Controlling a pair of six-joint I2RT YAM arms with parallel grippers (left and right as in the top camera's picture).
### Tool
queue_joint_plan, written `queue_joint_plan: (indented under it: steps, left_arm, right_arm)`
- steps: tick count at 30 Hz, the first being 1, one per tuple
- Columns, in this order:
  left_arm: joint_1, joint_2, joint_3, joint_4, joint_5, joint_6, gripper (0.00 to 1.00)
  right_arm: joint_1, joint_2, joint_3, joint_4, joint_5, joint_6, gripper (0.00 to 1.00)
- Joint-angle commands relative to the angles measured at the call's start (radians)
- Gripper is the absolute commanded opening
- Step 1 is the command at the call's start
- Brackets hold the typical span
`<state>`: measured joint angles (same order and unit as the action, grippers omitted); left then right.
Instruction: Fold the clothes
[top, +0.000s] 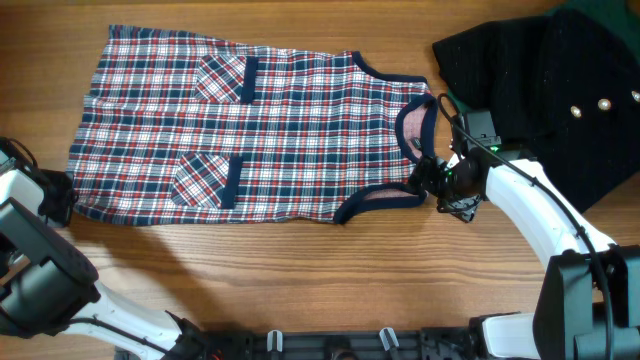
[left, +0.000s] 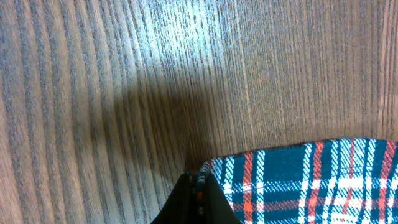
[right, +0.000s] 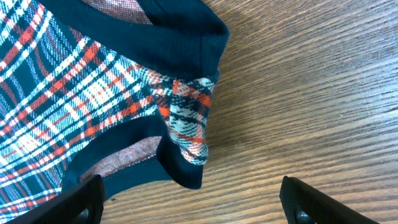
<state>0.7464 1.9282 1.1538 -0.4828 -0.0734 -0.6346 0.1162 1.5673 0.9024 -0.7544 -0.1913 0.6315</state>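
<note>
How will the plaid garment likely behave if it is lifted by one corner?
Probably floppy: the plaid garment lies flat and its shoulder strap is crumpled, so it should sag and drape. Likely light, since the cloth looks thin. On the smooth wooden table it may slide rather than stay put.

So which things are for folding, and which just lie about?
For the job: red, white and navy plaid sleeveless garment; left gripper, shut on its corner; right gripper, open at its strap.
Lying about: black studded garment; dark green fabric.
</note>
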Motion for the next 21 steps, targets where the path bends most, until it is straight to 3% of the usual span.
queue_joint_plan:
  steps: [1,4,8,17,21]
  left_arm:
    - [-0.003,0.040,-0.011,-0.013,0.040,-0.002,0.04]
    - [-0.003,0.040,-0.011,-0.008,0.049,-0.002,0.04]
    - [-0.003,0.039,-0.011,-0.006,0.081,-0.002,0.04]
    - [-0.003,0.039,-0.011,-0.007,0.080,-0.002,0.04]
    - [-0.003,0.040,-0.011,-0.023,0.081,-0.002,0.04]
  right_arm:
    - [-0.006,0.013,-0.013,0.006,-0.015,-0.002,0.95]
    - [-0.005,0.013,-0.013,0.038,-0.015,-0.010,0.96]
    - [-0.003,0.013,-0.036,0.111,-0.012,-0.029,0.72]
    - [-0.003,0.013,-0.186,0.294,-0.012,-0.031,0.69]
    - [-0.003,0.013,-0.186,0.367,-0.012,-0.056,0.54]
